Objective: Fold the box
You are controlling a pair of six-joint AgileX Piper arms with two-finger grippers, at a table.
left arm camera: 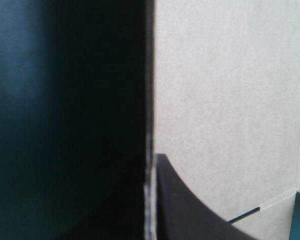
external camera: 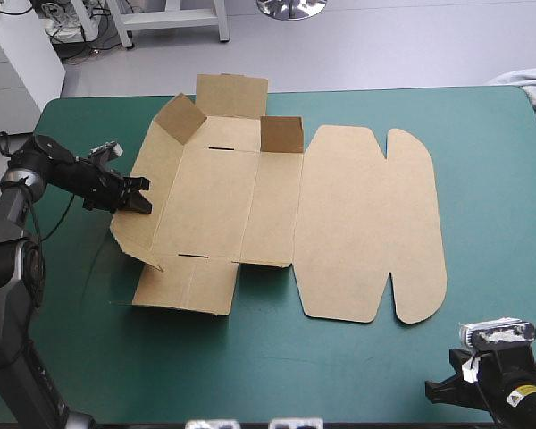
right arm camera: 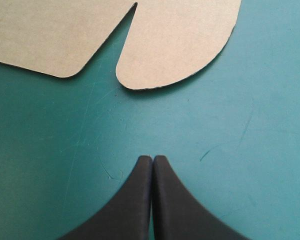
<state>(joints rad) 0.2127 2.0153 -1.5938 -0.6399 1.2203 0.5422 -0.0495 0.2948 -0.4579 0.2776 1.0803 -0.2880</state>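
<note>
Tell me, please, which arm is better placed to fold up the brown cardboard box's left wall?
Left, likely: the left black pincer is shut on the half-raised left wall of the brown cardboard box, while the right black pincer, shut, sits apart over the teal-green table cover.

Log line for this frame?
box: left wall raised, lid flat | left gripper: shut on left wall | right gripper: shut, off box

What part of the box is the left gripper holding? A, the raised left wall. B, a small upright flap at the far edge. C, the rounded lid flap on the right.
A: the high view shows the left gripper clamped on the tilted-up left wall of the box, and its wrist view shows the board's edge between the fingers.
</note>
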